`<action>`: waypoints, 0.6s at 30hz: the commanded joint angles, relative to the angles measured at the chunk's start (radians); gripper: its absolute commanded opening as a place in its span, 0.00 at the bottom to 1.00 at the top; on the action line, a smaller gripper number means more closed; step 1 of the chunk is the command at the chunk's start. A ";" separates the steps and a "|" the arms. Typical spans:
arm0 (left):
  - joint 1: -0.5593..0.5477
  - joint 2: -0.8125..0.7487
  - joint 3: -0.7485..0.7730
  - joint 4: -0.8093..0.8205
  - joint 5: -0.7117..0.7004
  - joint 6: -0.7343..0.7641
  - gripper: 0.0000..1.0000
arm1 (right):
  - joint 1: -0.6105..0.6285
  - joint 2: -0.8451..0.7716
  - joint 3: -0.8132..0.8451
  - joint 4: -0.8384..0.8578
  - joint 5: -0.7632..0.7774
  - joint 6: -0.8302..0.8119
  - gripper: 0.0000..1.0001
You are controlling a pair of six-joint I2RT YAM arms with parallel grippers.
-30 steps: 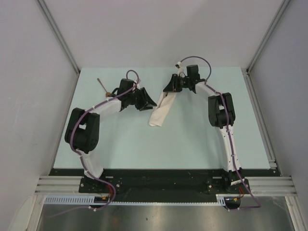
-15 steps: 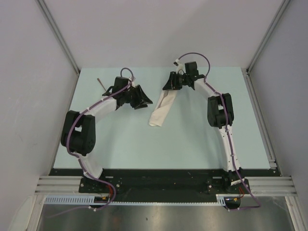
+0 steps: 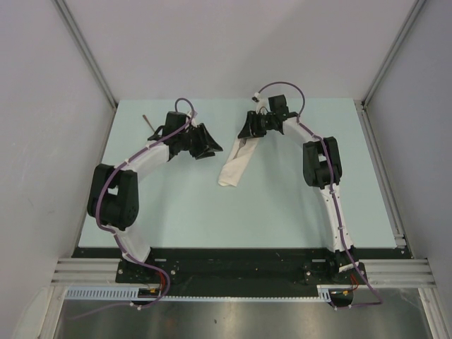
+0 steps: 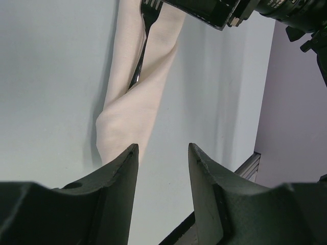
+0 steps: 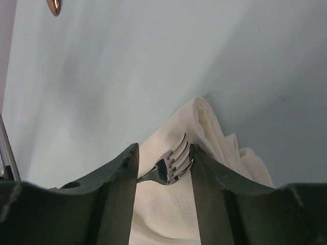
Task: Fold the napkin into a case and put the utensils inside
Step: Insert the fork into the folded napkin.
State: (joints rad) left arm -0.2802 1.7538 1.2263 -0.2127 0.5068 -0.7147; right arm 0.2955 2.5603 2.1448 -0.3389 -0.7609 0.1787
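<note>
The napkin lies folded into a narrow cream case [image 3: 235, 164] slanting across the middle of the table. The silver fork [image 4: 142, 51] rests on its far end, handle slid under a fold, tines [image 5: 174, 164] showing. My right gripper [image 5: 163, 148] stands open astride the fork's head; the right finger is at the tines, the left finger apart from them. My left gripper [image 4: 162, 148] is open and empty, just left of the case [image 4: 134, 102]. The spoon's copper bowl [image 5: 53, 6] lies far left; only its handle [image 3: 148, 121] shows from above, behind my left arm.
The pale table [image 3: 282, 205] ends in a black strip and metal rail [image 3: 233, 265] at the near edge. Grey walls close the left, right and back. The right arm's wrist [image 4: 214, 10] hangs over the case's far end in the left wrist view.
My right gripper's jaws have spread wider around the fork's head. The left arm has shifted a little back and left, covering the spoon's bowl. The case has not moved.
</note>
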 commanded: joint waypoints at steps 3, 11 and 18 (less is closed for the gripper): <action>0.012 -0.046 0.033 -0.004 -0.005 0.024 0.48 | -0.001 -0.020 0.128 -0.061 0.043 -0.044 0.52; 0.026 -0.047 0.041 -0.047 -0.085 0.040 0.50 | 0.013 -0.038 0.187 -0.086 0.152 -0.082 0.63; 0.136 0.015 0.146 -0.229 -0.390 0.017 0.58 | 0.030 -0.129 0.189 -0.180 0.385 -0.152 0.66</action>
State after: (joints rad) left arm -0.2279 1.7561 1.2716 -0.3408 0.3305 -0.6987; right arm 0.3027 2.5568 2.3295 -0.4690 -0.5442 0.0910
